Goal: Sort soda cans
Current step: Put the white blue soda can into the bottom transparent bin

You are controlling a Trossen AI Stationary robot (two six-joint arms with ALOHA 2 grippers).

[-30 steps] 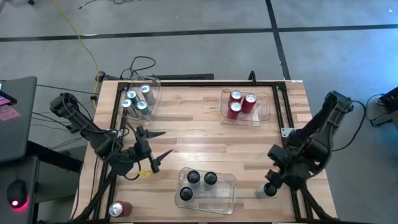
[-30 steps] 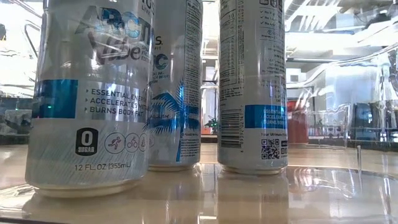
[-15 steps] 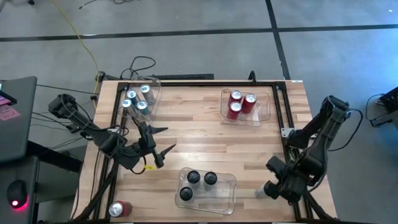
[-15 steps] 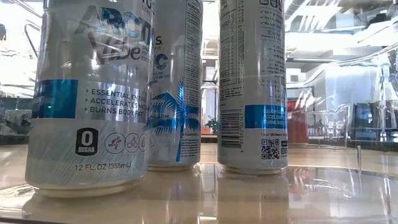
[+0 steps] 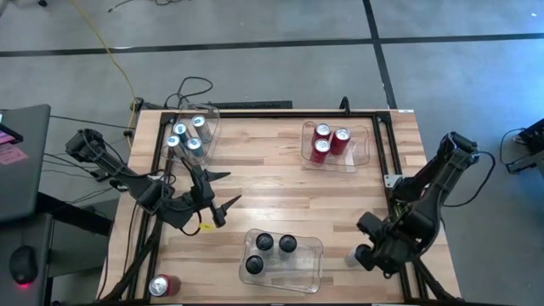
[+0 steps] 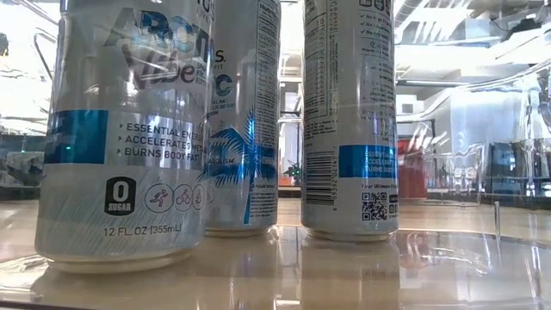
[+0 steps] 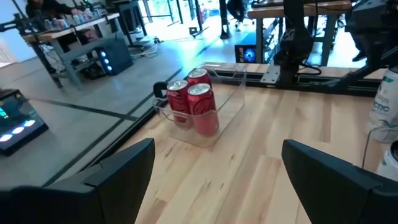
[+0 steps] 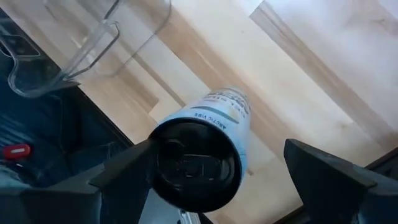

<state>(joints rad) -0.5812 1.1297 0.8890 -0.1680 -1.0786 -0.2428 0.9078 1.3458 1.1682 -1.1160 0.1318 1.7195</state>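
A soda can (image 8: 208, 140) with a dark top and a pale printed body stands upright on the wood near the table's near right corner (image 5: 352, 255). My right gripper (image 8: 217, 180) is open and points down over it, one finger on each side of the can's top (image 5: 363, 252); I cannot tell whether a finger touches it. My left gripper (image 5: 228, 190) is open and empty, held level above the table's left part, and points toward the red soda cans (image 7: 194, 107). Silver-blue cans (image 6: 129, 129) stand in their bin.
Three clear bins stand on the table: far left (image 5: 209, 119) with silver-blue cans, far right (image 5: 361, 146) with three red cans, near middle (image 5: 308, 262) with three dark cans. A red can (image 5: 164, 285) stands at the near left corner. Bare wood lies between the bins.
My right gripper has sunk and gone toward the table's near edge and a little to its left, and now covers the can at the near right corner. My left gripper has swung slightly toward the table's far edge. Both have stayed open.
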